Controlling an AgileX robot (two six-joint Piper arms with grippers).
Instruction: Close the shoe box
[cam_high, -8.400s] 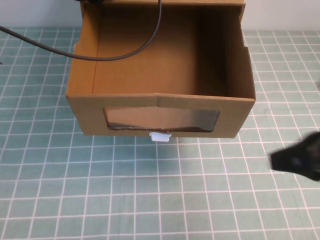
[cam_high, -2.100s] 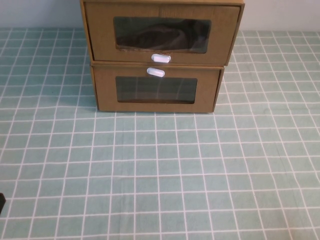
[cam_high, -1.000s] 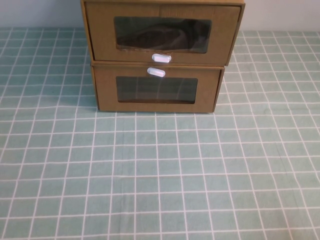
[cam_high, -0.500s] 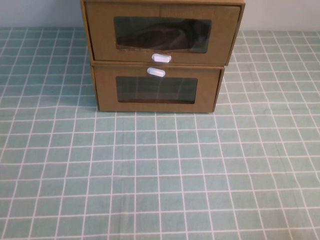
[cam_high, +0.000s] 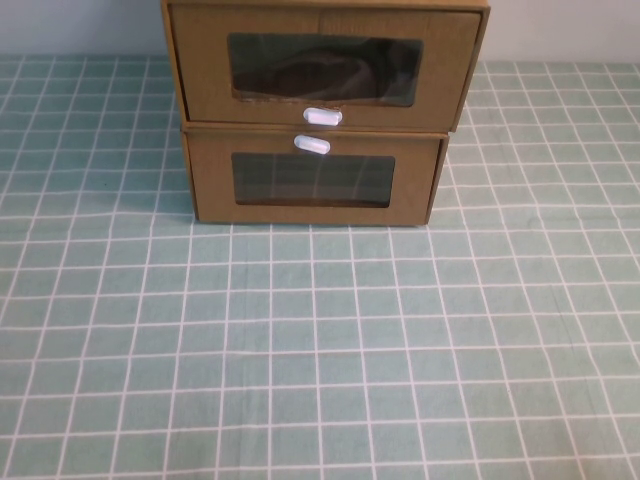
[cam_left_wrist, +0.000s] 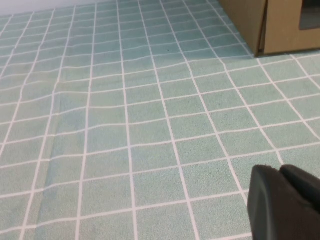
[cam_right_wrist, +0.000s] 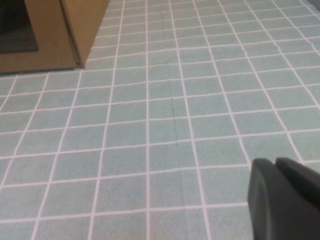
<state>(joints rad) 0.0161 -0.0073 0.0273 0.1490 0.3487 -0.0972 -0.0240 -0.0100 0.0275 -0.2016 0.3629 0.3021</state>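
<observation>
The brown cardboard shoe box (cam_high: 315, 178) sits at the top centre of the high view, its windowed drawer front flush under a second brown cardboard box (cam_high: 322, 65) stacked on it. Each front carries a small white pull tab (cam_high: 312, 144), and both drawers look pushed fully home, so the closing seems done. The box's long axis runs across the frame.

Neither arm shows in the high view. The left tool (cam_left_wrist: 282, 202) appears only at the lower right of its wrist view, low over the green checked tabletop (cam_high: 320, 350), with a box corner well apart at the upper right. The right tool (cam_right_wrist: 282, 197) sits likewise at the lower right of its own view, the box corner at the upper left. Whether either tool is wide or narrow cannot be told. Neither looks clearly nearer. The tabletop between tools and box offers free room.
</observation>
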